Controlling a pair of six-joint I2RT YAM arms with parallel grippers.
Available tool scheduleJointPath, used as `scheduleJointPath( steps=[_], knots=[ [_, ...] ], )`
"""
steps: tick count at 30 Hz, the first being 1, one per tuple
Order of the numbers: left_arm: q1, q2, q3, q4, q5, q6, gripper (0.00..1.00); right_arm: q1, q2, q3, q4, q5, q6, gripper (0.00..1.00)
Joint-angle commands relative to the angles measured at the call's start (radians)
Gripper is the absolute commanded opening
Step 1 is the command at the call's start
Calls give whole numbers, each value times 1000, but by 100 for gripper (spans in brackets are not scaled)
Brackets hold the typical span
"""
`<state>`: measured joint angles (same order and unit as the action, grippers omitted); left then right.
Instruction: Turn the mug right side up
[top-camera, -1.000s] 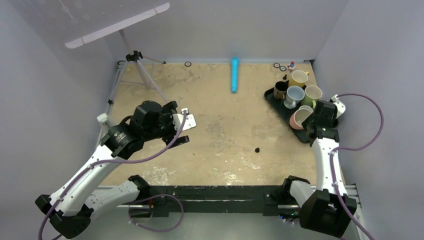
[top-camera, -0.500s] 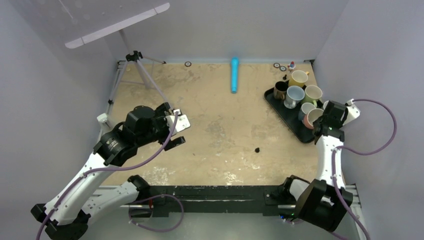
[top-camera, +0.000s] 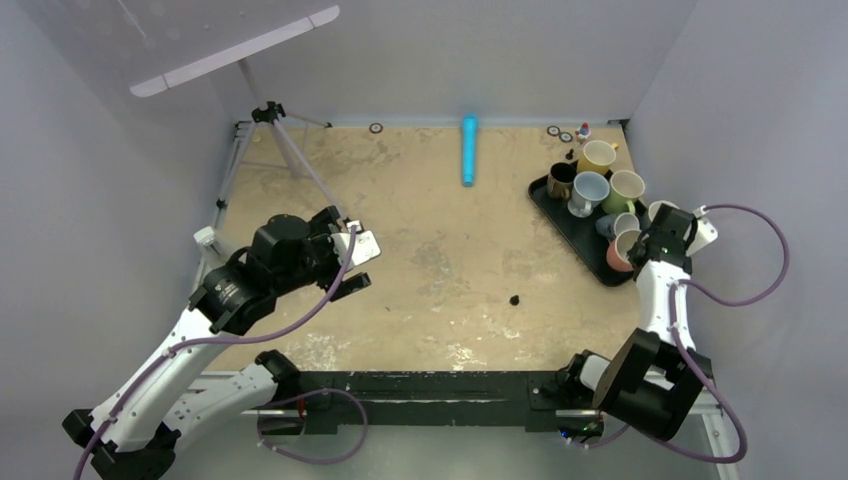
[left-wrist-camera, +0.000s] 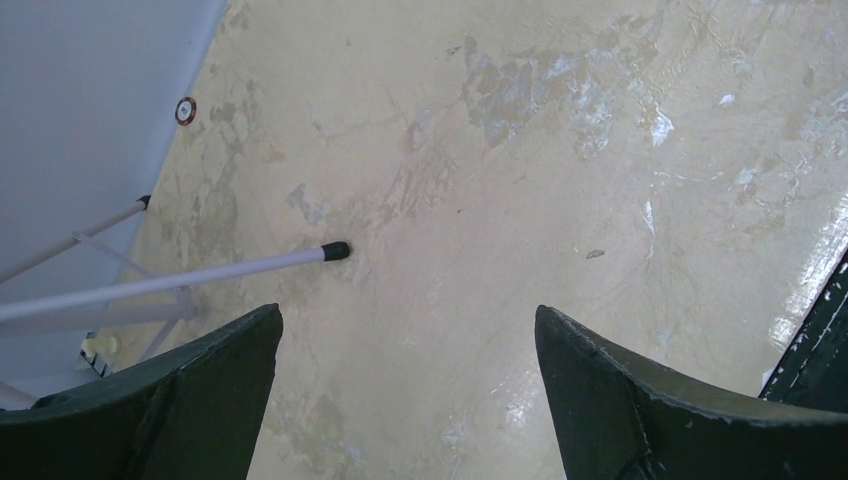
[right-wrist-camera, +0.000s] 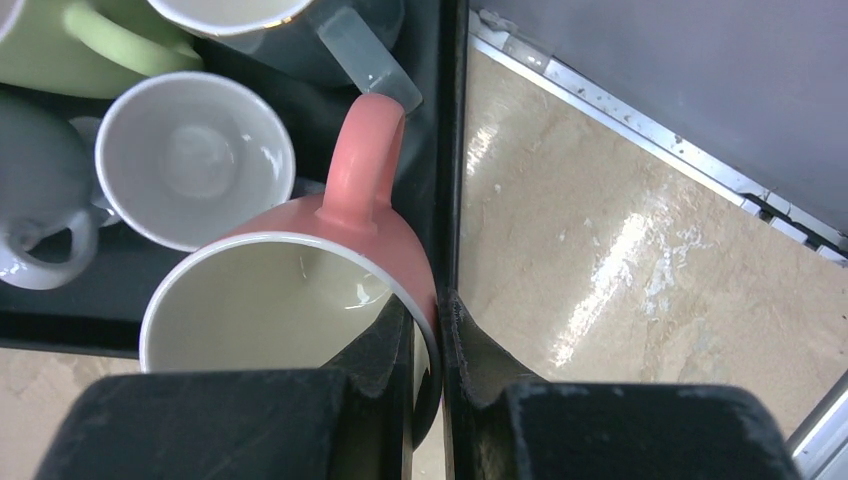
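Note:
The pink mug (top-camera: 620, 251) has a cream inside and its mouth faces up, at the near right corner of the black tray (top-camera: 575, 229). My right gripper (top-camera: 648, 243) is shut on its rim. In the right wrist view one finger is inside the mug (right-wrist-camera: 372, 205) and the other outside, and the gripper (right-wrist-camera: 432, 308) pinches the wall to the side of the handle. I cannot tell whether the mug's base rests on the tray (right-wrist-camera: 446, 150). My left gripper (top-camera: 360, 266) hovers open over the left of the table, and the left wrist view shows nothing between its jaws (left-wrist-camera: 408, 315).
Several other mugs stand upright on the tray: yellow (top-camera: 597, 156), dark (top-camera: 561, 178), pale blue (top-camera: 588, 190), green (top-camera: 626, 186), small white (right-wrist-camera: 195, 160). A tripod (top-camera: 280, 140) stands at back left, its leg (left-wrist-camera: 200, 280) near my left gripper. A blue cylinder (top-camera: 468, 150) lies at the back.
My right arm has swung right and nearer with the pink mug, whose mouth still faces up. My left arm has drawn back slightly to the left, still open.

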<state>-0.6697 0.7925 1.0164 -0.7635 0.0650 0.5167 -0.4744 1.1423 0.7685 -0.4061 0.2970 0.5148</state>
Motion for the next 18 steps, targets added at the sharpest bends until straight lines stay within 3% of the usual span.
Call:
scheduleJointPath(
  steps=[1,18],
  knots=[
    [4,-3,-17,52,-13,13,100,-5,-33,90,42,5,-40,0],
    [4,8,-4,51,-10,43,100,-4,76,233,94,-56,-193,0]
  ],
)
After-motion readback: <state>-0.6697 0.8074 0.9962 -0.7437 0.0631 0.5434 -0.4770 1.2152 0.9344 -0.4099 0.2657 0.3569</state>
